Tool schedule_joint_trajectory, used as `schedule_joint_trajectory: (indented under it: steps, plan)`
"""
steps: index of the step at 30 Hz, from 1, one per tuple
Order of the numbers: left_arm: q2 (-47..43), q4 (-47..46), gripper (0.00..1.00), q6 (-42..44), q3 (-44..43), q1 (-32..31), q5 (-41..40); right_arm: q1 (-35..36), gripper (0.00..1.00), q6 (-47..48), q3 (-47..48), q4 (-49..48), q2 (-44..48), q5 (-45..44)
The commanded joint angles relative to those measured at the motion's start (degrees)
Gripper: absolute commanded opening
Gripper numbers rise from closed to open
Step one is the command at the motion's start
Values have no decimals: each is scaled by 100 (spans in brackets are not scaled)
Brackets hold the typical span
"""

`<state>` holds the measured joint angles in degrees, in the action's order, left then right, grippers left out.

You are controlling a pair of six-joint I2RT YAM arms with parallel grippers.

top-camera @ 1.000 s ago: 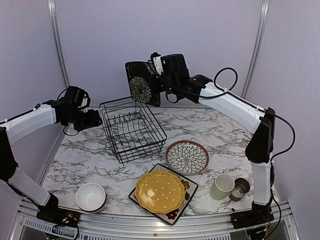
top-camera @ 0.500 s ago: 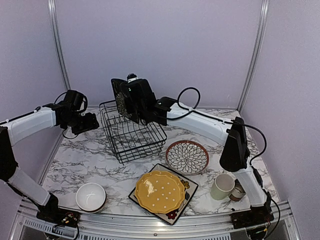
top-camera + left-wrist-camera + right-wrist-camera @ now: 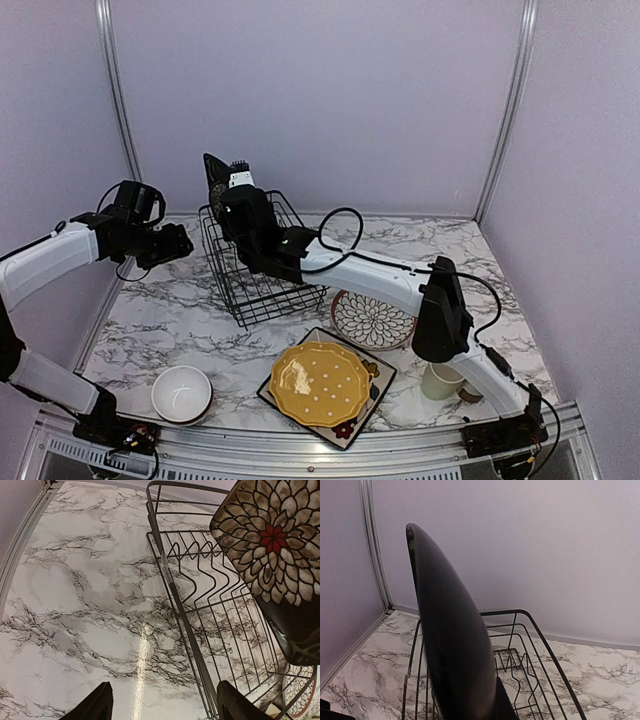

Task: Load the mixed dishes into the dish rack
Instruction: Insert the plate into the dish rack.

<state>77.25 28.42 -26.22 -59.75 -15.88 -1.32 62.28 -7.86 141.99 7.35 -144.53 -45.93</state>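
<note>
Bright, even, soft light from overhead, flat lilac walls (image 3: 320, 100), no hard shadows, just faint shade under the dishes on the marble table (image 3: 170, 320). Left wrist view has a white glare streak on the glossy tabletop low centre, and straight lines bow toward the edges. In the right wrist view the black square plate (image 3: 450, 645) sits very close and reads dark and a bit soft with a dull sheen, while the dish rack (image 3: 505, 612) behind it is fairly sharp.
</note>
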Motion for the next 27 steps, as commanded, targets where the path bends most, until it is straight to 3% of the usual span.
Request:
schedule_joint_trajectory:
  steps: [1,9,18,27]
  plan:
    - [-361,-78,73,-45,126,28,114,67,0,72,647,-1262,-172,-391]
    - [-750,37,73,-59,273,29,115,175,0,400,784,-2031,-586,-558]
    - [-1004,5,73,-2,496,28,410,317,0,1458,574,-3893,-1031,-957]
    - [-1136,49,73,35,555,30,499,351,0,1397,555,-4071,-1274,-948]
